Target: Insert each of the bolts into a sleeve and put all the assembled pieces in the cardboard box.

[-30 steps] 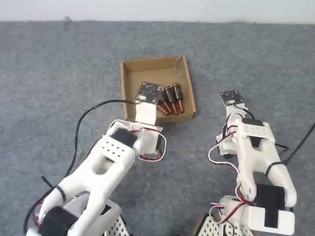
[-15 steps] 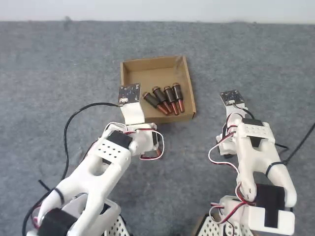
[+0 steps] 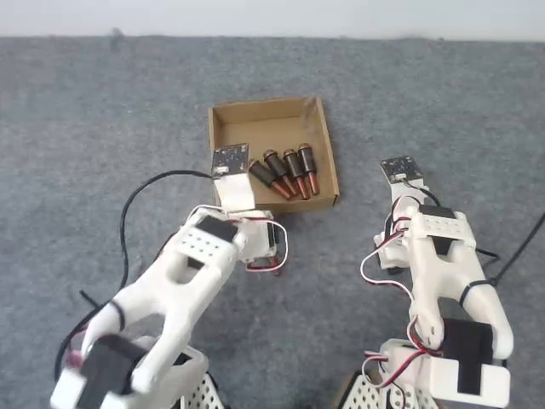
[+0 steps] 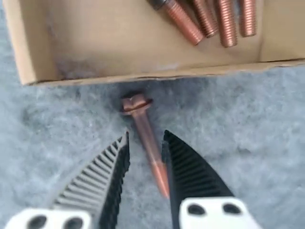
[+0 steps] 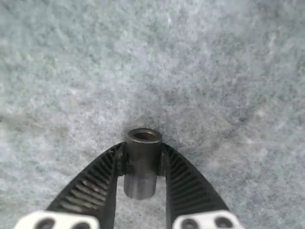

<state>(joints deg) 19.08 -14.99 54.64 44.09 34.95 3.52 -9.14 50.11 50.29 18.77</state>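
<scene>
Left gripper (image 4: 146, 136) is spread a little around a copper bolt (image 4: 141, 124) lying on the grey carpet (image 5: 214, 71), just outside the cardboard box (image 4: 143, 71) wall, shank close against one finger. Right gripper (image 5: 143, 146) is pinching a dark sleeve (image 5: 141, 171), held upright over the carpet. Four assembled pieces (image 3: 285, 173) sit side by side in the box.

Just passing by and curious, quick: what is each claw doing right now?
Left gripper: open, a bolt lying between its jaws.
Right gripper: shut on a sleeve.
</scene>
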